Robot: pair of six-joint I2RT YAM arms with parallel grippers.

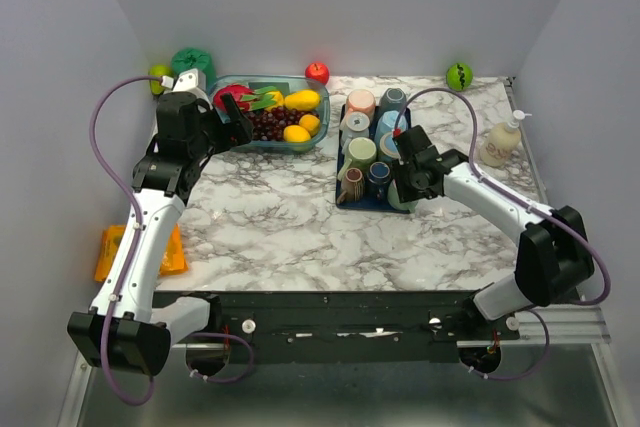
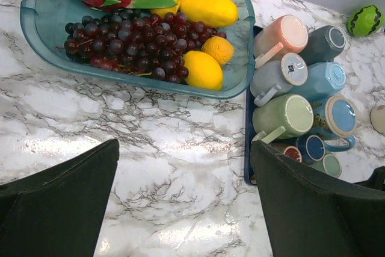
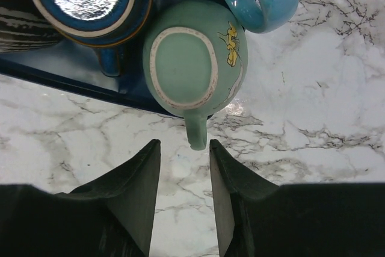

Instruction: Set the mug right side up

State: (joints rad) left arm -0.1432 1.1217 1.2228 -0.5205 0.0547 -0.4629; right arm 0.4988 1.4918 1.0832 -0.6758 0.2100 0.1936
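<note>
1. We are seeing the left gripper (image 2: 183, 145) hanging wide open above the marble table (image 1: 300, 237). It is holding nothing and touching nothing, near the fruit bin (image 2: 42, 22).
2. We are seeing the right gripper (image 3: 183, 145) set narrow, its two fingers (image 3: 141, 185) still parted. The tip of the mug's handle (image 3: 196, 135) is sitting just at their mouth. We cannot tell whether either finger is touching it.
3. The mint mug (image 3: 186, 64) is standing upside down, base showing, at the near edge of the blue tray (image 2: 247, 161). Its handle is pointing toward the right gripper.
4. Only the right wrist view is showing us the yellow mark on the mug's side. In the top view the right gripper is covering most of the mug. The left wrist view is catching only part of it at the tray's near right corner.
5. In the left wrist view we are counting nine mugs on one tray, all base up or on their sides.
6. In the top view we are counting one bin, one red apple (image 1: 317, 72), one green ball (image 1: 459, 75) and one soap bottle (image 1: 500, 142).
</note>
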